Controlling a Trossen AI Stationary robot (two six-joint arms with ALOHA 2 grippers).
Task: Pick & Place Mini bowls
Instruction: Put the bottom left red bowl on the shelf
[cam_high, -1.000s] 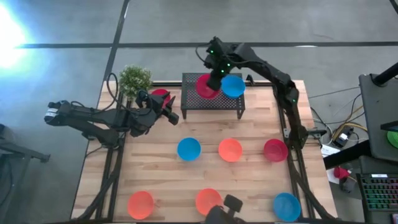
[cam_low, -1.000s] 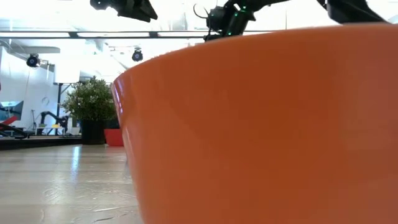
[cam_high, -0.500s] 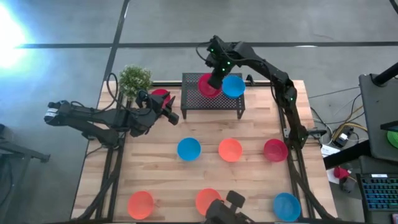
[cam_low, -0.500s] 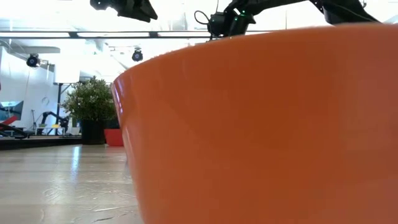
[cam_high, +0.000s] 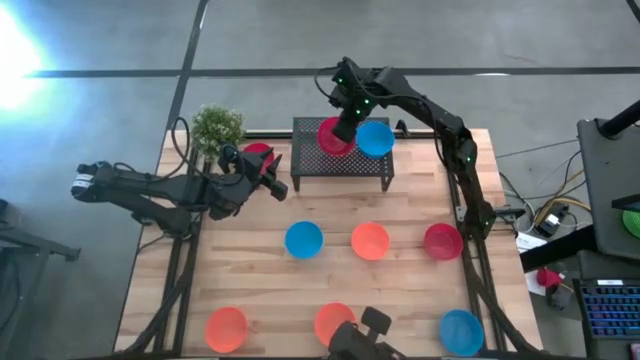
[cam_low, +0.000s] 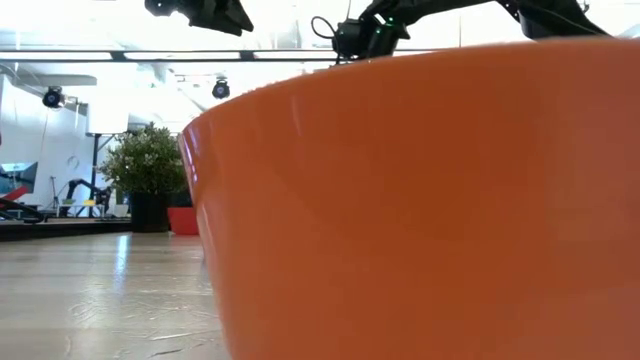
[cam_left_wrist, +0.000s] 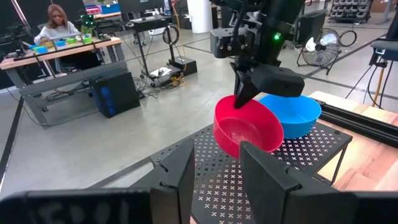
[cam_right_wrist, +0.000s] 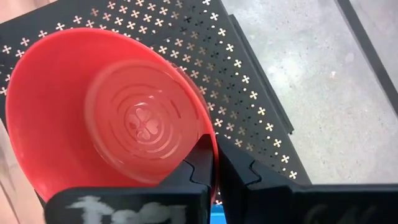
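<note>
My right gripper is over the black mesh rack at the table's far edge, shut on a crimson mini bowl. A blue mini bowl sits on the rack beside it. My left gripper hovers open over the table's far left, pointing at the rack; in its wrist view the fingers frame the crimson bowl. Another crimson bowl rests on the table just behind it. Several more bowls rest on the tabletop. My right gripper pinches the crimson bowl's rim on the side toward the blue bowl, one finger inside the bowl and one outside. The fingers come from above, pointing down. The bowl hangs tilted over the rack; whether its lower edge touches the mesh is hidden.
On the table stand a blue, an orange and a crimson bowl in a middle row, and two orange and one blue near the front. A potted plant stands at the far left. An orange bowl fills the low view.
My right gripper has stayed at about the same height over the rack, still holding the crimson bowl's rim. The left arm has kept still.
</note>
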